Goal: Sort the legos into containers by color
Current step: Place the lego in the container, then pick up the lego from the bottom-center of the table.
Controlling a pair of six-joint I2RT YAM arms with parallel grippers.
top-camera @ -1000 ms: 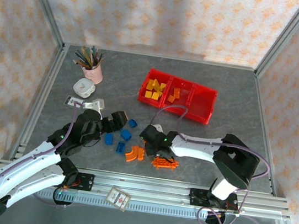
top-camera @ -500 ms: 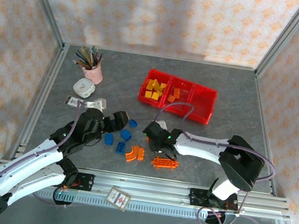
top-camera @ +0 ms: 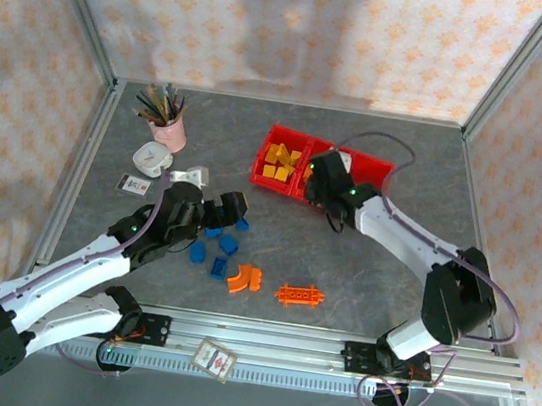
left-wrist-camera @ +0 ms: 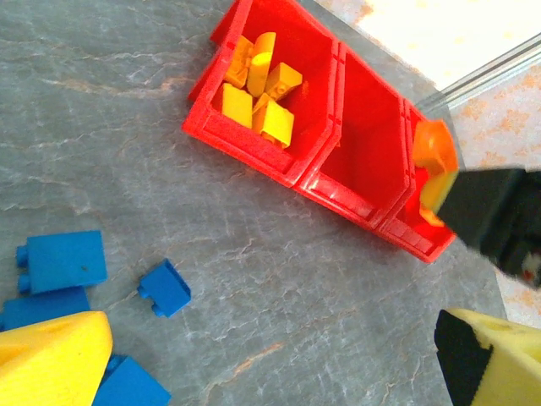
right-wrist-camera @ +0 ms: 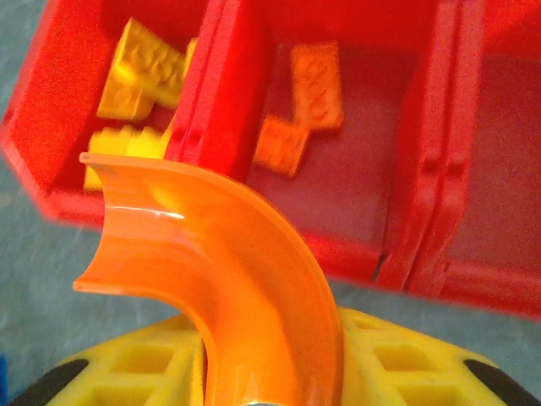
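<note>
The left end effector (top-camera: 222,208) hovers open and empty over the blue bricks (top-camera: 228,245), which lie loose on the worktop (top-camera: 391,281) with none sorted. Beside them an orange arch, an orange block and the long orange piece (top-camera: 299,295) also wait. In the tray (top-camera: 371,192), the yellow bricks (top-camera: 279,162) fill the left compartment. The right end effector (top-camera: 321,175) grips an orange arch (right-wrist-camera: 228,254) above the middle one, where two orange bricks (right-wrist-camera: 304,101) lie. The right compartment looks empty. I judge it about half done.

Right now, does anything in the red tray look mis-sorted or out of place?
Nothing stands out. In the red tray, yellow bricks sit in the left compartment and orange bricks lie in the middle one. The right end effector holds an orange arch by the tray.
</note>
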